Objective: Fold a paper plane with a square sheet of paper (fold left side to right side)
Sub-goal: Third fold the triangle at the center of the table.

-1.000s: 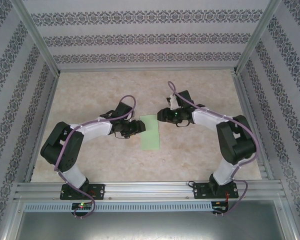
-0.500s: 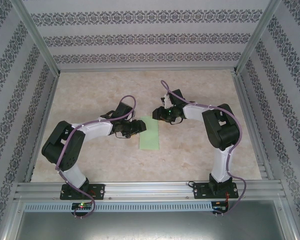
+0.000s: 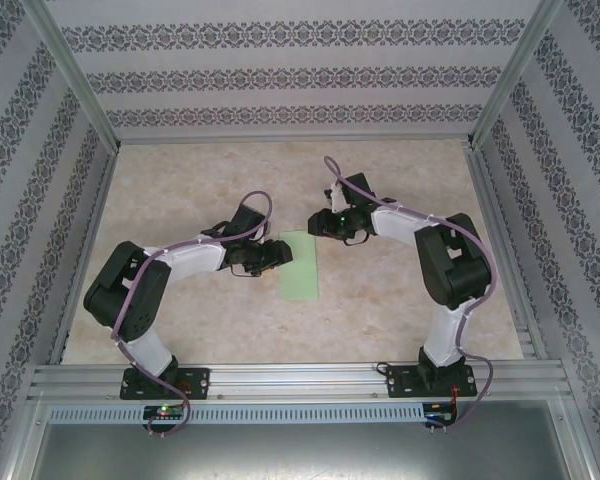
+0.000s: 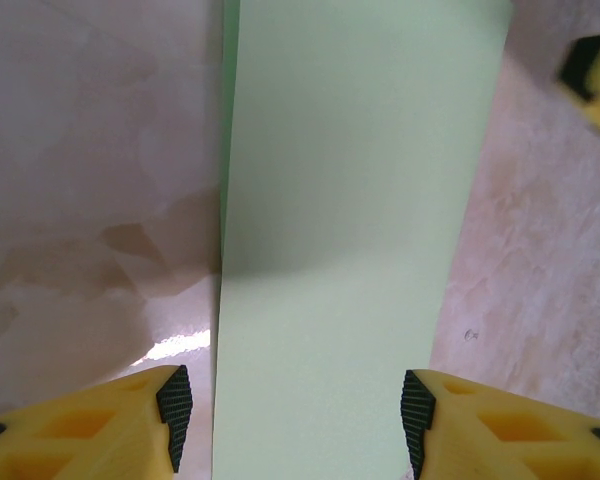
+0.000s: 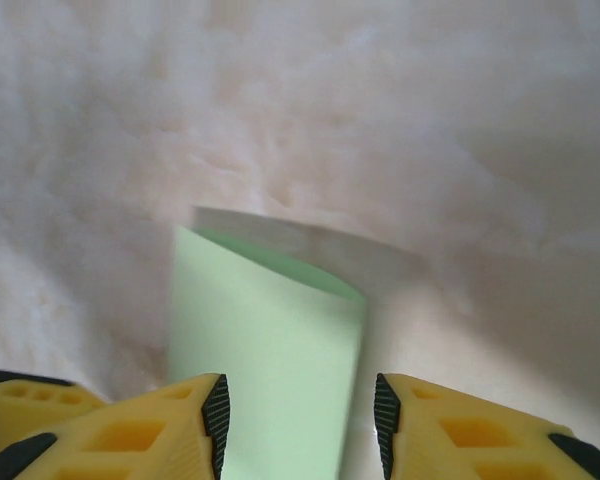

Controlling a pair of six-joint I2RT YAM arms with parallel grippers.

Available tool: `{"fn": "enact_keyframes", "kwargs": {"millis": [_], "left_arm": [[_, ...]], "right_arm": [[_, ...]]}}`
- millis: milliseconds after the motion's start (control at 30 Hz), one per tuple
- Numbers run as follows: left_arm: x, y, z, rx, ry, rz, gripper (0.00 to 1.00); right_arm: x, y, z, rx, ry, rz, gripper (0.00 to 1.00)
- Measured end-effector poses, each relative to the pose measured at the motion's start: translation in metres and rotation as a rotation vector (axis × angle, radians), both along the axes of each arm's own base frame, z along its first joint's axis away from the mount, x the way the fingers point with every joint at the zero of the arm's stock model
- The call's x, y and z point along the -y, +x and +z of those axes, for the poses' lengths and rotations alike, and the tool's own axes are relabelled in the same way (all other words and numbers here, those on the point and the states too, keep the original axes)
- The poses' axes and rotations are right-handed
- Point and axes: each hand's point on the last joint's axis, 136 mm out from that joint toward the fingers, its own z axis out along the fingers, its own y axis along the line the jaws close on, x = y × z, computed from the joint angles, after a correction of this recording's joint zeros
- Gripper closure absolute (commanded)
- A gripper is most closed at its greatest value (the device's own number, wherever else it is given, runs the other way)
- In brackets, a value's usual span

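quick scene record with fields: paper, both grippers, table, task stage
paper: light green sheet of paper, folded into a narrow two-layer strip, lying on the table
left gripper: open, fingers astride the strip's width, at its left edge in the top view
right gripper: open, low over the strip's far end; contact unclear
table: beige marbled surface
task stage: left-to-right fold looks done; no plane shape yet

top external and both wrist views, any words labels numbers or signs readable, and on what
No text can be read.
The green paper is blank on the side that shows.
The patterned walls carry ornament, no letters.
The boards at the arm bases are too small to read.
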Motion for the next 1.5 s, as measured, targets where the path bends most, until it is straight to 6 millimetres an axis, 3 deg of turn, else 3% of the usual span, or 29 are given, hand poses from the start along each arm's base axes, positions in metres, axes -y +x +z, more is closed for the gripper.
{"fn": "enact_keyframes", "kwargs": {"millis": [133,533,1167,1500], "left_arm": [[-0.001,-0.001,-0.001,-0.003,0.004,0.001,0.39],[-0.001,-0.003,-0.003,-0.015,0.007,-0.001,0.39],[0.008,-0.011,-0.007,-0.039,-0.002,-0.028,0.39],[0.013,-0.017,-0.013,-0.066,-0.002,-0.037,0.63]], "right_arm": [[-0.006,0.000,0.018,0.036,0.032,0.016,0.55],[-0.019,-0.005,-0.022,-0.056,0.019,0.045,0.55],[-0.013,-0.008,-0.041,-0.082,-0.037,0.065,0.56],[-0.013,-0.007,-0.040,-0.079,-0.040,0.067,0.56]]}}
